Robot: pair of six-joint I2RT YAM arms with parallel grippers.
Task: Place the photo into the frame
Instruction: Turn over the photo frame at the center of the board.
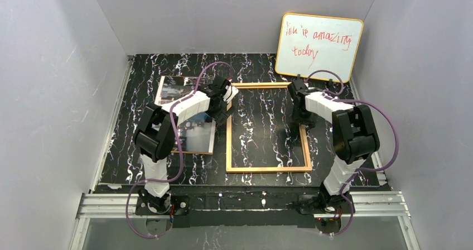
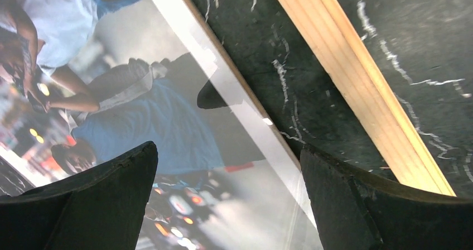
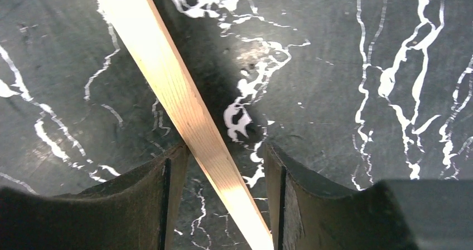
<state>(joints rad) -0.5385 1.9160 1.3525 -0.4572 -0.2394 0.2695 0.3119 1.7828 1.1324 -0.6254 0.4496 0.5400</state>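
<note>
Quick count: one photo (image 1: 167, 90), one frame (image 1: 268, 169), one whiteboard (image 1: 318, 46) with red scribble propped against the back wall, and two robot limbs, the left arm (image 1: 189, 105) and the right arm (image 1: 334, 107). Everything sits on a black marbled surface (image 1: 256, 71).

The frame lies flat around the middle of the surface. The photo lies flat too, picture side up, just beside the frame's left side, with a strip of bare surface between them.

The left arm has its elbow folded up and its forearm reaching toward the frame's far-left corner. The left tool (image 2: 226, 149) points down over the photo's right edge. It's released, jaws spread wide and nothing between them.

The right arm is pretty much the mirror image. The right tool (image 3: 223, 149) points down at the frame's right side with a jaw on either side of the wooden strip. There's a clear gap on one side, so it isn't clenched on it.

Hard-to-see stuff:
- From above, the left arm covers the middle of the photo.
- The right arm hides the upper part of the frame's right side.
- I can't tell whether there's glass in the frame (I just see marble pattern inside it).
- A thin brown edge runs along the photo's border, and I can't make out what it is.
</note>
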